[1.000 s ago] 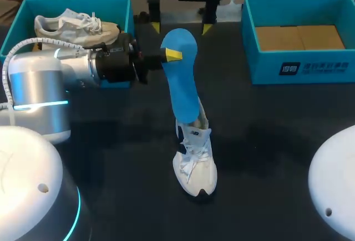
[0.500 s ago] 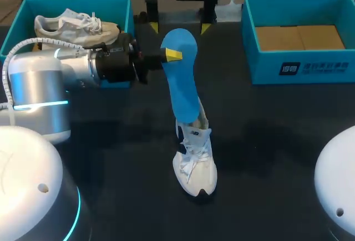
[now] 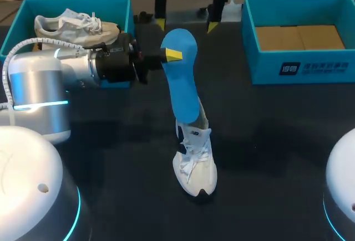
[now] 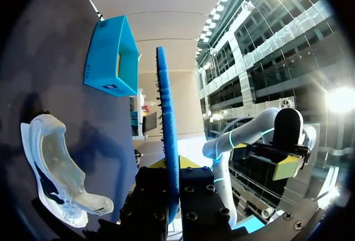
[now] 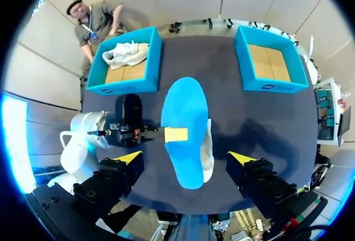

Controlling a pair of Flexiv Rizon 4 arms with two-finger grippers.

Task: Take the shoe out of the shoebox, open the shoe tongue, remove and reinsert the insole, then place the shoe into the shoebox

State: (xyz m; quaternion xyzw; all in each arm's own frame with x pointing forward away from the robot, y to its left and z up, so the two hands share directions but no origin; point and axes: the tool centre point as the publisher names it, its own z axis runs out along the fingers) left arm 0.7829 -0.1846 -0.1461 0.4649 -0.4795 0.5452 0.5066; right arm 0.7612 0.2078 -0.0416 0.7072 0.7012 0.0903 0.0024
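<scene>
Your blue insole point(image 3: 182, 75): off table, held roughly level, pinched at one side by left gripper point(image 3: 173, 55), near end well above white shoe point(image 3: 195, 160). That shoe sits upright on sole mid-table, toe toward robot's side. You see right teal shoebox point(image 3: 302, 66) open, only cardboard inside; left teal shoebox point(image 3: 22, 16) holds second white shoe point(image 3: 75, 26).

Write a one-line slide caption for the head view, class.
Left gripper holds the blue insole over the white shoe on the dark table.
</scene>
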